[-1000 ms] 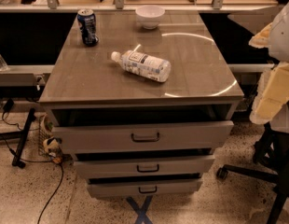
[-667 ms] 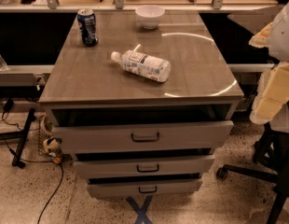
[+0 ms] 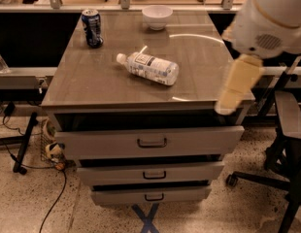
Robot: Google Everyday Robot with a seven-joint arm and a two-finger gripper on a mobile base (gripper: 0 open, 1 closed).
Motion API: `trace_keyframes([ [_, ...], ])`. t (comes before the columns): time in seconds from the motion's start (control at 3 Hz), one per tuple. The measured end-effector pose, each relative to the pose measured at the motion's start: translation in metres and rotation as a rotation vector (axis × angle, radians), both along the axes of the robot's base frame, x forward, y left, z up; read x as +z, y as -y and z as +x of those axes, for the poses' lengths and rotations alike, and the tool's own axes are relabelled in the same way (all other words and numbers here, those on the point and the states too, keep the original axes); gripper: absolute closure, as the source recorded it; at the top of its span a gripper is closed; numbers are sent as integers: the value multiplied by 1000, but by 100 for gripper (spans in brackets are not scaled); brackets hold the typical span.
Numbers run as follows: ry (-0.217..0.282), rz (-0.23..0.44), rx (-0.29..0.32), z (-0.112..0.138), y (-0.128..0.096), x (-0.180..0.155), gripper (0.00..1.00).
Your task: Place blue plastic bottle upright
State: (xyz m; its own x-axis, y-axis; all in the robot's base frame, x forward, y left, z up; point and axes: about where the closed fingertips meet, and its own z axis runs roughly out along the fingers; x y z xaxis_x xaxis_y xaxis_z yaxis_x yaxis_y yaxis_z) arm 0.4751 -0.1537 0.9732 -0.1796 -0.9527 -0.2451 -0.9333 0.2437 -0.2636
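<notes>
The blue plastic bottle (image 3: pixel 149 68) is clear with a white cap and a white label. It lies on its side near the middle of the grey cabinet top (image 3: pixel 92 81), cap pointing to the back left. My gripper (image 3: pixel 236 85) hangs blurred at the cabinet's front right corner, to the right of the bottle and well apart from it. It holds nothing that I can see. The white arm housing (image 3: pixel 269 18) fills the upper right.
A dark blue soda can (image 3: pixel 92 28) stands upright at the back left. A white bowl (image 3: pixel 157 16) sits at the back middle. Three drawers (image 3: pixel 150 142) stand slightly open below the top. A black office chair (image 3: pixel 286 130) is to the right. Cables lie on the floor at the left.
My arm and gripper have swung in from the right edge toward the cabinet's front right corner. The bottle, can and bowl have not moved.
</notes>
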Motion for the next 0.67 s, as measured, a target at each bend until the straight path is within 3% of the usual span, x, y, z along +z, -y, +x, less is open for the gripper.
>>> trace_keyframes([
  [0.33,38,23,24,66,-82,-14,0],
  [0.67,48,44,-2,112,-129,-27,0],
])
